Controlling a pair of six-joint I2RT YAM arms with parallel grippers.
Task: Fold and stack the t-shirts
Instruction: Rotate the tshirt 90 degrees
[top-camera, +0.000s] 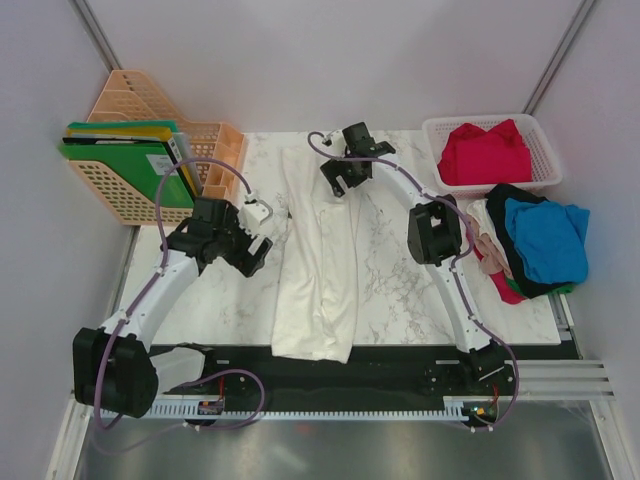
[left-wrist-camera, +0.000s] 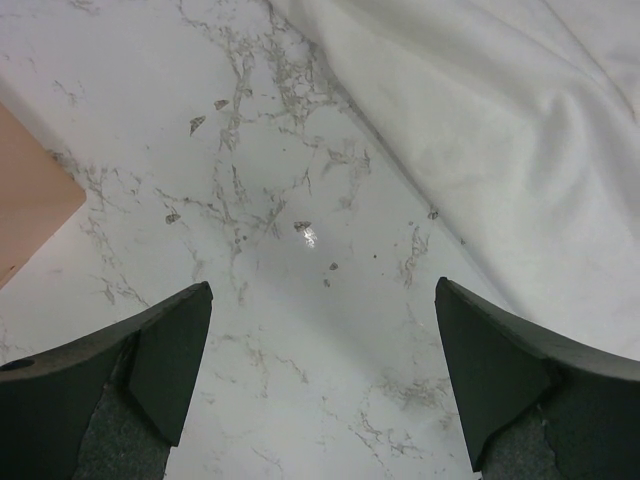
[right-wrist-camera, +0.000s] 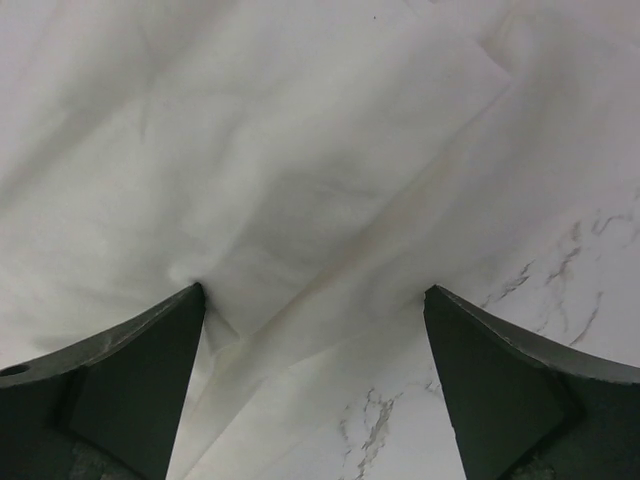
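The right hand (right-wrist-camera: 312, 290), fingers spread wide and gripping nothing, hangs over the far end of the white t-shirt (top-camera: 315, 270), which lies as a long, narrow strip down the middle of the marble tabletop (top-camera: 400, 270). The left hand (left-wrist-camera: 322, 288), equally wide apart and empty, hovers above bare marble just left of that shirt. To the white shirt's right, a red t-shirt (top-camera: 485, 155) fills a white mesh basket (top-camera: 545, 140); nearer, a blue t-shirt (top-camera: 545, 240) lies heaped on a black t-shirt (top-camera: 503, 196), pale beige cloth (top-camera: 485, 238) beside them. Left of the white shirt stands a peach file rack (top-camera: 130, 100) holding green folders (top-camera: 110, 160).
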